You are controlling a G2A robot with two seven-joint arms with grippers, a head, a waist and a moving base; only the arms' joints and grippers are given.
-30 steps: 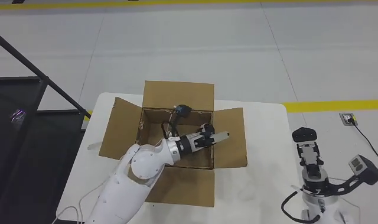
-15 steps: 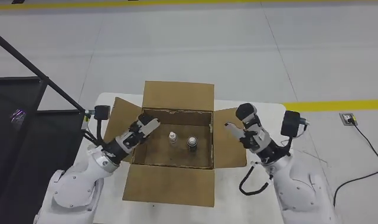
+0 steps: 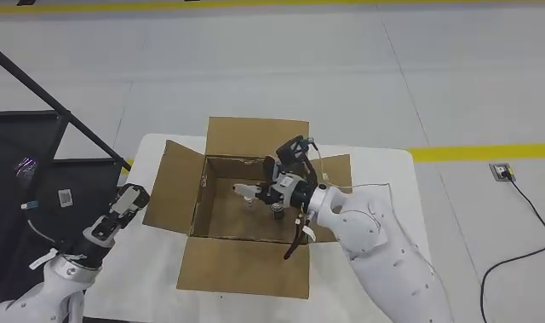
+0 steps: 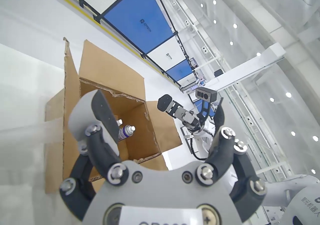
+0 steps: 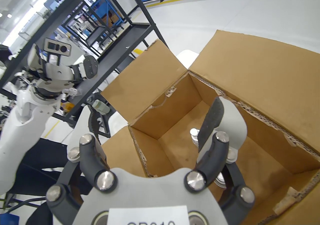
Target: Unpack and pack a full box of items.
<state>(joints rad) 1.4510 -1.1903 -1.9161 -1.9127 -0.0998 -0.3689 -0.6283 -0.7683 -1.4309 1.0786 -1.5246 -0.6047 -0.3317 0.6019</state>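
Observation:
An open cardboard box stands on the white table with all flaps spread. On its floor stand small spray cans, also seen as a white-capped can and as silver tops. My right gripper hangs open over the box's inside, just above the cans, with nothing between its fingers. My left gripper is open and holds nothing. It sits off the table's left side, right beside the left flap; its own view looks at the box past its fingers.
A black metal rack stands left of the table, close to the left arm. The box's right flap lies under the right arm. Bare tabletop shows right of the box, and the table's front edge runs just beyond the front flap.
The left arm pulled back from the box's left flap to outside the table's left edge. The right arm swung from the right flap in over the box, above the cans.

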